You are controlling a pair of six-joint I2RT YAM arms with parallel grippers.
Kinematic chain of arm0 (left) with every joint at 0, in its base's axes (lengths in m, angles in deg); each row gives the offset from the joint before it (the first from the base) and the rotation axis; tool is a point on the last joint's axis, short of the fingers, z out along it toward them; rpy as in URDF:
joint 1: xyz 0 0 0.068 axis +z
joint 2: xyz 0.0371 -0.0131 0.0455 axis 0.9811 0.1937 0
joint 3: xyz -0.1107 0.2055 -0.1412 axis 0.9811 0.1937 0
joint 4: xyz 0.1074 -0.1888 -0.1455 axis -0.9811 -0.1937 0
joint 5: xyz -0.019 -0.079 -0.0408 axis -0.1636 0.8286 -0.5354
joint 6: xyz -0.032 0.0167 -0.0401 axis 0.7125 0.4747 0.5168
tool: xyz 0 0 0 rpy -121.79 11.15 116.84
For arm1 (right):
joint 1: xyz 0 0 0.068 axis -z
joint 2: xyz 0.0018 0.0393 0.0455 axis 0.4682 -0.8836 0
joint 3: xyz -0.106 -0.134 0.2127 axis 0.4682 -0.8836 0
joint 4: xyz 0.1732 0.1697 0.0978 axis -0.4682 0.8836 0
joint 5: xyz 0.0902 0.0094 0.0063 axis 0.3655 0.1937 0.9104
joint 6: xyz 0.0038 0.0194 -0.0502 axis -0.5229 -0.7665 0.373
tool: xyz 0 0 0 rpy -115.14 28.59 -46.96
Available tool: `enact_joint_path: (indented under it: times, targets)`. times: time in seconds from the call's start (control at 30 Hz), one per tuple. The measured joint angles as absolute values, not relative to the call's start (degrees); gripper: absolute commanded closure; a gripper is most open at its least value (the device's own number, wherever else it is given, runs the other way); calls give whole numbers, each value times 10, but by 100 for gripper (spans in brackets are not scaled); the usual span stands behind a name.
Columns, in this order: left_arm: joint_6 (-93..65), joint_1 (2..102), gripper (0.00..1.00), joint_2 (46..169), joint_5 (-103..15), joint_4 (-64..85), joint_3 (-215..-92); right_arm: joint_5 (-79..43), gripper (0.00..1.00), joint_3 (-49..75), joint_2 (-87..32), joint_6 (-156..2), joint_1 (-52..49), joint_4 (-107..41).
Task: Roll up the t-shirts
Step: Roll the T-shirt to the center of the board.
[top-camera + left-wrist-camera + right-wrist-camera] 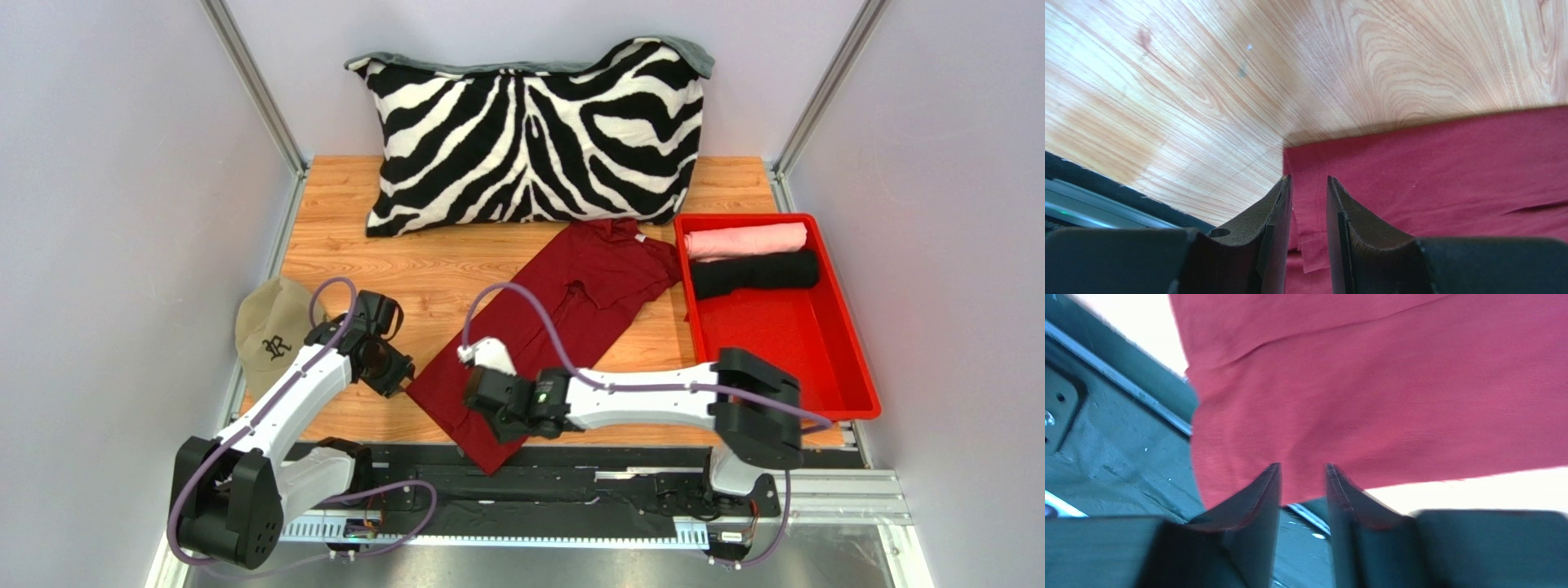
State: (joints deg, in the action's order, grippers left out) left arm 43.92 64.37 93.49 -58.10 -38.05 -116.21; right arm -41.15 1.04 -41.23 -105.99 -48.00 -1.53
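The maroon t-shirt (577,306) is lying flat on the wooden surface (368,245) as a long strip, running diagonally from its collar beside the red tray (846,355) down to the near edge, where its bottom end is hanging slightly over the black rail (1106,447). The left hand (395,371) is sitting low at the strip's near-left corner. In the left wrist view, this hand (1306,180) is showing its fingers (1278,208) drawn almost together, with only a narrow slit between them. The corner hem of the shirt (1444,165) is showing through that slit, and the hand is poised part open just above the cloth. The right hand (476,407) is reaching across to the strip's bottom edge, a little apart from the left one. In its own wrist view, this hand (1303,468) is likewise nearly pressed together, and the lower edge of the red cloth (1389,386) is showing between its fingers (1263,496), which are still a little apart above it.

In the tray, a rolled pink t-shirt (745,239) and a rolled black t-shirt (754,272) are lying side by side at the far end, touching. A zebra-striped pillow (534,135) is leaning at the back, and a tan cap (272,333) is resting left of the left arm
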Motion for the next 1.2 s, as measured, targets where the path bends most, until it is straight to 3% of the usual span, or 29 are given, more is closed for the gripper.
enact_joint_path:
  times: [0.23, 0.33, 0.53, 0.7, 0.87, 1.2]
  targets:
    - [424, 644, 62, 933, -588, -393, -1163, -405, 65, 45, -521, -1051, -506, -28]
    - [418, 644, 52, 933, -579, -388, -1163, -404, 55, 74, -538, -1042, -505, -26]
    - [405, 644, 40, 934, -546, -366, -1153, -405, 52, 80, -539, -1030, -500, -25]
    - [409, 644, 39, 929, -528, -352, -1120, -403, 51, 64, -478, -1026, -499, -20]
    - [418, 644, 45, 921, -541, -357, -1114, -401, 51, 55, -431, -1012, -518, -26]
    - [419, 644, 52, 922, -572, -356, -1115, -403, 50, 53, -485, -978, -617, -27]
